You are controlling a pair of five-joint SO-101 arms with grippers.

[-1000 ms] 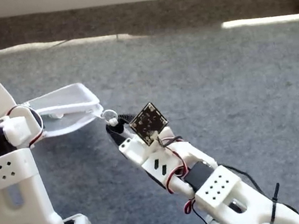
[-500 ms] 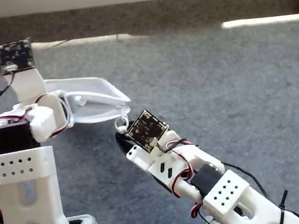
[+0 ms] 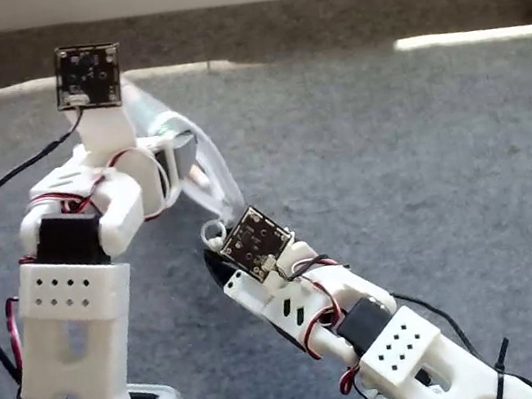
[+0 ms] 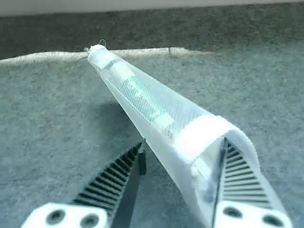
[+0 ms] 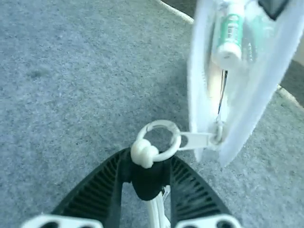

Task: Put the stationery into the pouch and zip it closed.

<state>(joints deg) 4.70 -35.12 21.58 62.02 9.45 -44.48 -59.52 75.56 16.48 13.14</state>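
Your bench [image 3: 421, 155] is covered in grey carpet, with a darker strip along its far edge. The pouch [image 4: 156, 109] hangs clear above it, a see-through mesh sleeve with a green-and-white tube [image 5: 228, 35] and other stationery lying inside. At one end of the pouch, your left gripper [image 4: 183, 147] has it between its two parted fingers, the white end band lying against one of them. At the pouch's other end the pull ring [image 5: 159, 137] juts out, and your right gripper [image 5: 148, 164] is closed tight on its knot.
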